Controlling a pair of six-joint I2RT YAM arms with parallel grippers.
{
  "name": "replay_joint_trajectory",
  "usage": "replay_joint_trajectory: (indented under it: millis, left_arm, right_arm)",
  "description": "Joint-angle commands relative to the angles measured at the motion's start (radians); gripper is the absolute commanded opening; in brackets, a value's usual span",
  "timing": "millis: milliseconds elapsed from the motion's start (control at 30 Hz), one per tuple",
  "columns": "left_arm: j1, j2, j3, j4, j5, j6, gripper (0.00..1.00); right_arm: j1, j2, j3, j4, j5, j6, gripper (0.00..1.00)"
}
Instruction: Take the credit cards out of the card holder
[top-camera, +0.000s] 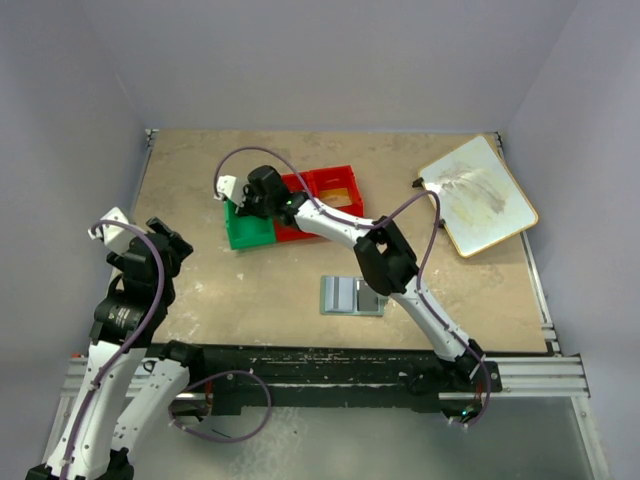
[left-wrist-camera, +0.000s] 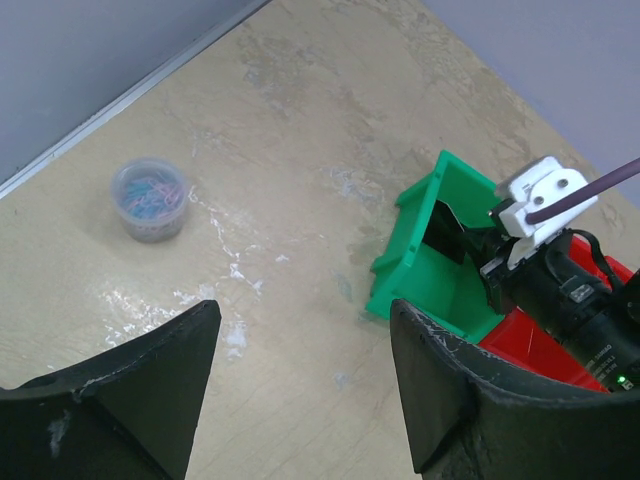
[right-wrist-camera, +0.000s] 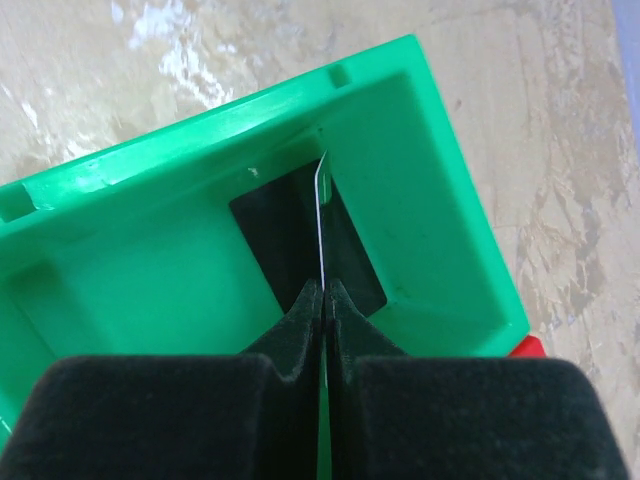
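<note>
The right tool (right-wrist-camera: 325, 290) is closed on a card (right-wrist-camera: 322, 225), pinching it by one edge so the card stands on its thin side and points down into the green bin (right-wrist-camera: 200, 260). From the right wrist the card shows only as a pale line. Beneath it on the bin floor is a dark rectangle, and I cannot tell whether that is another card or a shadow. The left wrist view shows the held card face-on as a dark shape inside the bin. The left tool (left-wrist-camera: 302, 330) is open with its fingers spread wide and nothing between them, and it hangs above bare surface (top-camera: 250, 290) to the left of the green bin. A small clear cup (left-wrist-camera: 150, 198) of coloured bits stands on the surface well apart from the bin. The holder (top-camera: 345, 295) lies opened flat near the middle of the surface, just beside the right arm's elbow, which covers its right edge. Red bins (top-camera: 335, 185) touch the green bin on its right, and a cream board (top-camera: 478, 195) lies at the far right.
</note>
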Motion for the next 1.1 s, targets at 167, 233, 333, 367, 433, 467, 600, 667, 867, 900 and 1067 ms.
replay_joint_trajectory:
  millis: [167, 233, 333, 367, 433, 467, 600, 667, 867, 900, 1067]
  left_arm:
    - [0.006, 0.008, -0.009, 0.051, 0.009, 0.028, 0.67]
    - [0.006, 0.009, -0.008, 0.053, 0.013, 0.030, 0.67]
    - [0.006, 0.014, -0.008, 0.054, 0.014, 0.032, 0.67]
    - [0.006, 0.015, -0.009, 0.053, 0.014, 0.032, 0.67]
    - [0.007, 0.013, -0.009, 0.053, 0.015, 0.032, 0.67]
    - [0.006, 0.012, -0.009, 0.053, 0.014, 0.032, 0.67]
    - [0.006, 0.011, -0.008, 0.053, 0.013, 0.032, 0.67]
    - [0.006, 0.012, -0.010, 0.056, 0.015, 0.034, 0.67]
    - [0.006, 0.012, -0.010, 0.058, 0.020, 0.038, 0.67]
    - [0.006, 0.012, -0.011, 0.056, 0.018, 0.037, 0.67]
    - [0.006, 0.018, -0.011, 0.059, 0.019, 0.037, 0.67]
  right_arm:
    - [-0.005, -0.129, -0.112, 0.029, 0.069, -0.151, 0.00]
    - [-0.005, -0.141, -0.136, 0.069, 0.079, -0.173, 0.00]
    - [-0.004, -0.120, -0.119, 0.075, 0.081, -0.211, 0.00]
    - [-0.004, -0.105, -0.101, 0.064, 0.090, -0.224, 0.00]
    - [-0.005, -0.079, -0.072, 0.056, 0.104, -0.241, 0.00]
    - [-0.004, -0.072, -0.075, 0.065, 0.096, -0.250, 0.00]
    - [-0.004, -0.070, -0.125, 0.120, 0.123, -0.323, 0.00]
    - [-0.004, -0.062, -0.123, 0.123, 0.117, -0.333, 0.00]
    - [-0.004, -0.039, -0.106, 0.129, 0.116, -0.353, 0.00]
    - [-0.004, -0.039, -0.107, 0.131, 0.114, -0.355, 0.00]
    - [-0.004, -0.028, -0.101, 0.140, 0.108, -0.355, 0.02]
